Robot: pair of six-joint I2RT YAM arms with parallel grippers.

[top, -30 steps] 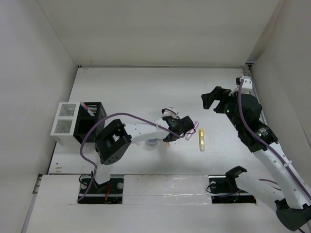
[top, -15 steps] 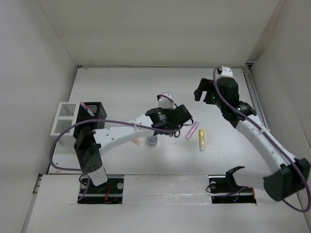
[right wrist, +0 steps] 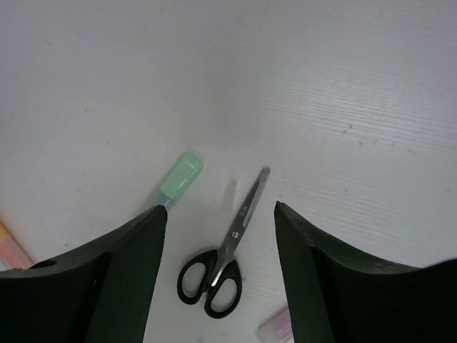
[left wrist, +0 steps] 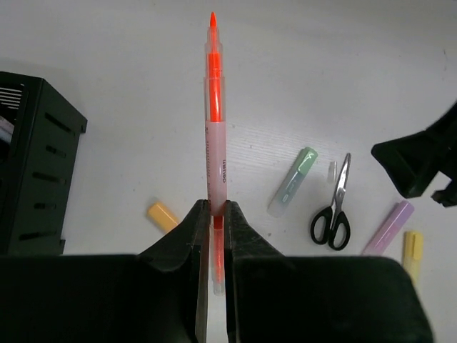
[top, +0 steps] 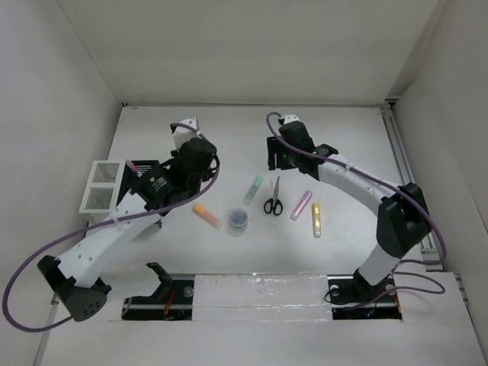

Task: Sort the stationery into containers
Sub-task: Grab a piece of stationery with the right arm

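At the far left sits the white mesh organiser (top: 97, 197), with the black slatted holder (left wrist: 36, 179) just to its right. Your left gripper (left wrist: 213, 214) is clamped on a thin orange pen (left wrist: 214, 128) with a clear barrel, its tip pointing away from the fingers. Lying on the table (top: 229, 133), rightward, are an orange highlighter (top: 206, 215), the round grey-blue tub (top: 239, 219), a green highlighter (top: 254, 188), the black-handled scissors (top: 273, 197) with blades together, a pink highlighter (top: 302, 204) and a yellow highlighter (top: 316, 219). Your right gripper (right wrist: 218, 214) hangs over the green highlighter and scissors, jaws spread, holding nothing.
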